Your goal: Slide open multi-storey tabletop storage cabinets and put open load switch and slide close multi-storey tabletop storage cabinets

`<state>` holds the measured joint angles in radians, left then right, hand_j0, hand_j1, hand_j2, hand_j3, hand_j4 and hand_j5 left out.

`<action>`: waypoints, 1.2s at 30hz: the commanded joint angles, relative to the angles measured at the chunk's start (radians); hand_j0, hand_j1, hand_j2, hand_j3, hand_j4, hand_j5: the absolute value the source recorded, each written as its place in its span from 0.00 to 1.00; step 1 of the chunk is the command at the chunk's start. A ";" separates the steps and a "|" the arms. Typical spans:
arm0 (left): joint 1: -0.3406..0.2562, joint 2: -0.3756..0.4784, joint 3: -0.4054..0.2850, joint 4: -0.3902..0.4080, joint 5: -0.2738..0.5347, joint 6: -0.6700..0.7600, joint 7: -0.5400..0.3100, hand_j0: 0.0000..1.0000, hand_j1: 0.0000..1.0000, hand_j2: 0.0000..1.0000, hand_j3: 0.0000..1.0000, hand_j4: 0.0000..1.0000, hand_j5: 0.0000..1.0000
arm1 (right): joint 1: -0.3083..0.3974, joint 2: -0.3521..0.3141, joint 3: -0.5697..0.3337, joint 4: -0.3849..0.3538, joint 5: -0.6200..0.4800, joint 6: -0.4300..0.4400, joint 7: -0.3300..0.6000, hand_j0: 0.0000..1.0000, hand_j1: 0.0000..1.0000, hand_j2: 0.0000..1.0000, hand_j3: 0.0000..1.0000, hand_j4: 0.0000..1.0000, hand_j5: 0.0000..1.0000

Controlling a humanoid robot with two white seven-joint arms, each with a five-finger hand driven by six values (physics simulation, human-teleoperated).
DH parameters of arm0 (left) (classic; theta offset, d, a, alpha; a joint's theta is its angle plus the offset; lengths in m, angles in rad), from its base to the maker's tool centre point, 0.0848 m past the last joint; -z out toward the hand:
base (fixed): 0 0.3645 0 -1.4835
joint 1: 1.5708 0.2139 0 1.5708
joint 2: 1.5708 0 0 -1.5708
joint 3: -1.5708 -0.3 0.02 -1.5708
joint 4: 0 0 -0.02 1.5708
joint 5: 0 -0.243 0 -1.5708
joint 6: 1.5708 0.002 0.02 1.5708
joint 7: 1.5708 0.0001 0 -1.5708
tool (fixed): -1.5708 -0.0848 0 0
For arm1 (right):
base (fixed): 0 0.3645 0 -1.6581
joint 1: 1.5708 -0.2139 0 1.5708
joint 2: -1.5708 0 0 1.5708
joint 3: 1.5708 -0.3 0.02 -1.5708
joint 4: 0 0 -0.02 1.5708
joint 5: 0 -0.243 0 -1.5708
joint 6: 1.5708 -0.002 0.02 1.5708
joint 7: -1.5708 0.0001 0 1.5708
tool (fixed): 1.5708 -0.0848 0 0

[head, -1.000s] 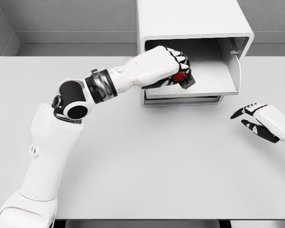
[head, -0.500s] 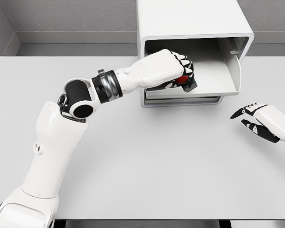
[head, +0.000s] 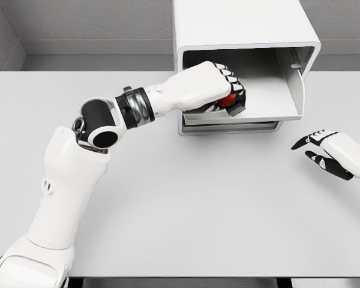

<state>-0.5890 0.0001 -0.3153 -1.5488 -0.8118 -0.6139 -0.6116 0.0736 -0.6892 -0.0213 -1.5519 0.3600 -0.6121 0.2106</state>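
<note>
I see left hand (head: 219, 87) clamped on load switch (head: 230, 101) over the open drawer (head: 270, 96) of cabinet (head: 240, 30) | contact with drawer floor unclear | right hand (head: 327, 153) relaxed open above table (head: 186, 204)

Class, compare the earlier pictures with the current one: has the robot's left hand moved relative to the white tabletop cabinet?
Yes. The left hand has shifted relative to the white tabletop cabinet, slightly right and a touch down.

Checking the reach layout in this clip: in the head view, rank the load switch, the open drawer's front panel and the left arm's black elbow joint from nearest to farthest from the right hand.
From the right hand, resting at the table's right edge:
1. Drawer front panel, up and slightly left of it.
2. Load switch, farther left, gripped in the left hand inside the drawer.
3. Elbow joint, far left.
</note>
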 commanded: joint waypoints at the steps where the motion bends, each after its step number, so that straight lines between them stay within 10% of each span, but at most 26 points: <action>1: -0.002 0.000 0.001 -0.001 0.005 0.003 0.001 0.63 0.63 0.63 0.63 0.63 0.63 | 0.000 -0.001 0.000 0.000 -0.007 0.001 0.000 0.53 0.53 0.53 0.53 0.53 0.53; 36: -0.006 0.000 -0.004 -0.002 0.006 0.003 0.001 0.71 0.71 0.71 0.71 0.71 0.71 | 0.000 -0.003 -0.002 0.001 -0.007 0.001 0.000 0.54 0.54 0.54 0.54 0.54 0.54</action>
<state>-0.5952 0.0001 -0.3198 -1.5506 -0.8121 -0.6139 -0.6115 0.0736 -0.6907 -0.0228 -1.5510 0.3600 -0.6121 0.2105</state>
